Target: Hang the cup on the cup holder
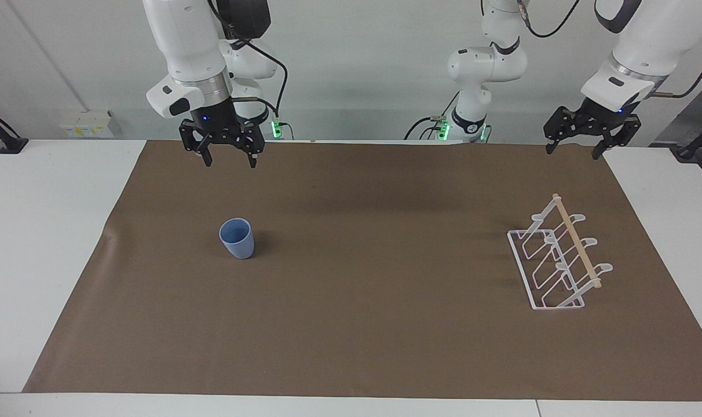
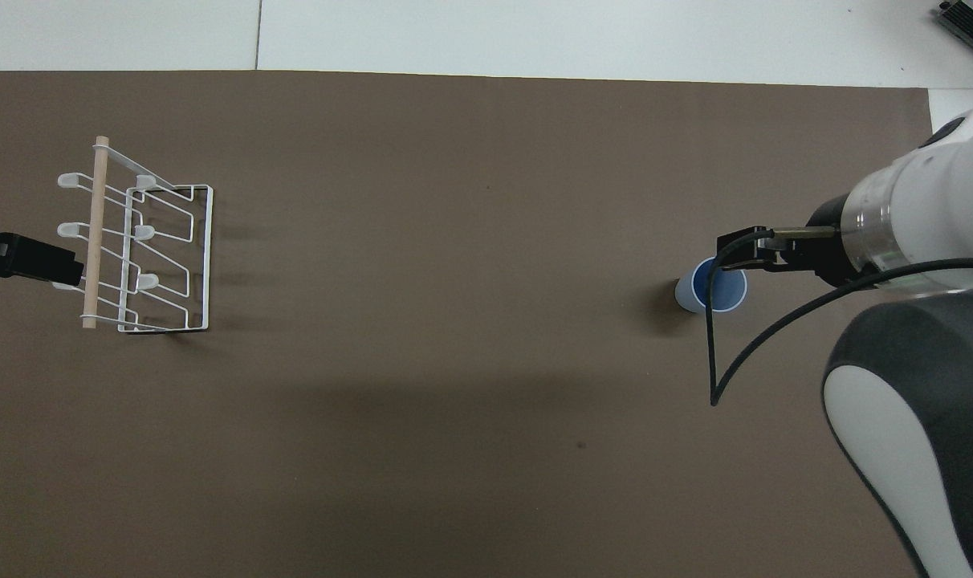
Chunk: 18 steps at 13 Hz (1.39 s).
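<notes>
So the cup (image 1: 237, 237) is sitting upright on the brown mat (image 1: 351, 324), below the right gripper (image 1: 228, 157), which hangs up in the air with its fingers spread and nothing in them. The cup looks empty, small light-blue tumbler, darker blue inside, no handle. The cup holder (image 1: 559, 260), white wire with a wooden rod, stands bare under the left gripper (image 1: 574, 149), also spread wide.

Light-blue cup (image 1: 236, 237), handleless, upright, mouth up, toward the right arm's end of the bench. White wire cup holder (image 1: 559, 258), wooden rod on top, stands well apart toward the left arm's end.
</notes>
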Motion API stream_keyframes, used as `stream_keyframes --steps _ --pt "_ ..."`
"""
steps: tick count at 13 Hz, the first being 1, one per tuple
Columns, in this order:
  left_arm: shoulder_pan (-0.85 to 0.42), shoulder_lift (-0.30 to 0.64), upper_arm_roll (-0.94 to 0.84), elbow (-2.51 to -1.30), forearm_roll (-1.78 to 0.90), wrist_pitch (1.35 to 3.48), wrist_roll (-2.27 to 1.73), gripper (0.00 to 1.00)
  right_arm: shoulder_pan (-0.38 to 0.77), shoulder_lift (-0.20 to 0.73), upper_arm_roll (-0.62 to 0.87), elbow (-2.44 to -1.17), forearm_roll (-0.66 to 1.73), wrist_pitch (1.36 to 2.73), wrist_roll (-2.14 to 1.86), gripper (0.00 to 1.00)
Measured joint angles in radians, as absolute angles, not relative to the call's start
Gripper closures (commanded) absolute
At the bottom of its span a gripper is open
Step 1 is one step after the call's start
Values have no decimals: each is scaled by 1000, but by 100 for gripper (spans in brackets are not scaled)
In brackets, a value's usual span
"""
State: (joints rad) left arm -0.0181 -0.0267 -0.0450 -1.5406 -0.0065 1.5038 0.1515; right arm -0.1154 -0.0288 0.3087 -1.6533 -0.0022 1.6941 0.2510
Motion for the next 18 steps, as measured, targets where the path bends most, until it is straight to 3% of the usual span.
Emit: stream_keyframes --steps 14,18 --pt "-16 -29 -42 -1541 -6 1500 151 0 -133 -30 308 -1672 -2 1696 252 0" --pt "-16 -29 -42 -1541 -6 1500 151 0 -133 -33 310 -1726 -2 1779 252 0"
